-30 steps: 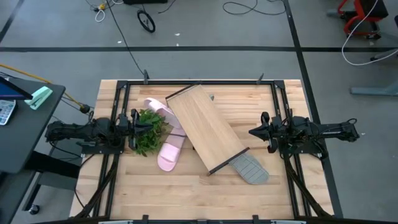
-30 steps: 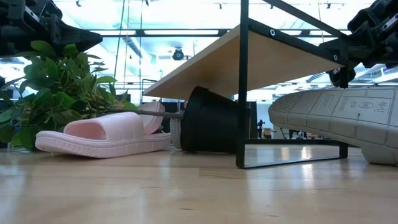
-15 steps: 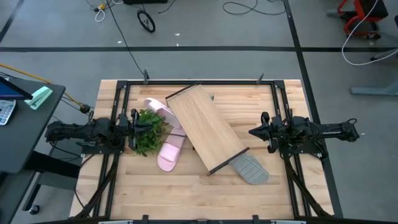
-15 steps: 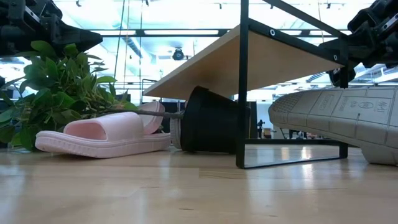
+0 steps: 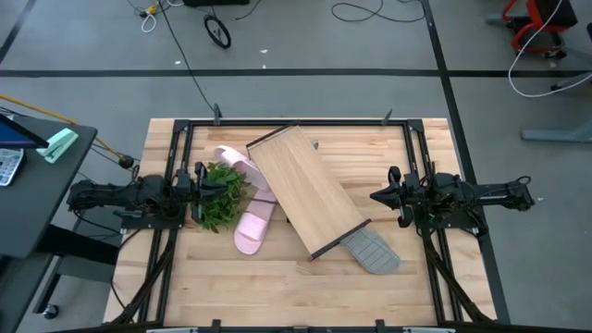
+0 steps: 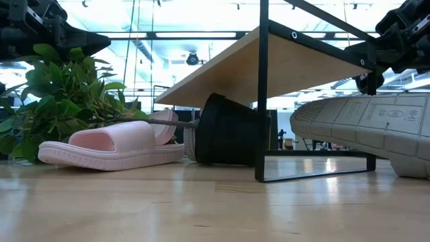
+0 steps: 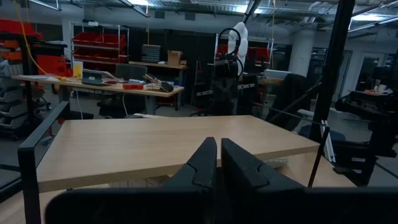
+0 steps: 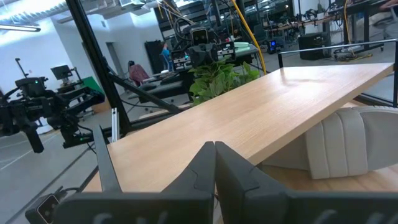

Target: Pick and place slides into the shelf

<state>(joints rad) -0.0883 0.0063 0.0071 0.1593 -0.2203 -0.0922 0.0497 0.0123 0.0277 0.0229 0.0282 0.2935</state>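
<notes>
The shelf [image 5: 305,190], a light-wood board on a thin dark frame, stands slantwise mid-table on its frame legs [image 6: 262,101]. Two pink slides lie to its left, one [image 5: 252,225] near the table's front, the other [image 5: 231,159] partly under plant leaves. One grey slide [image 5: 373,250] lies at the shelf's near end, partly under the board [image 8: 339,146]. Another grey slide is hidden. My left gripper [image 5: 202,183] hovers shut over the plant. My right gripper [image 5: 375,196] hovers shut to the right of the shelf.
A green leafy plant [image 5: 220,194] lies on its side left of the shelf, its black pot [image 6: 228,131] under the board. Bare tabletop [image 5: 277,287] stretches along the near edge and between the shelf and my right arm.
</notes>
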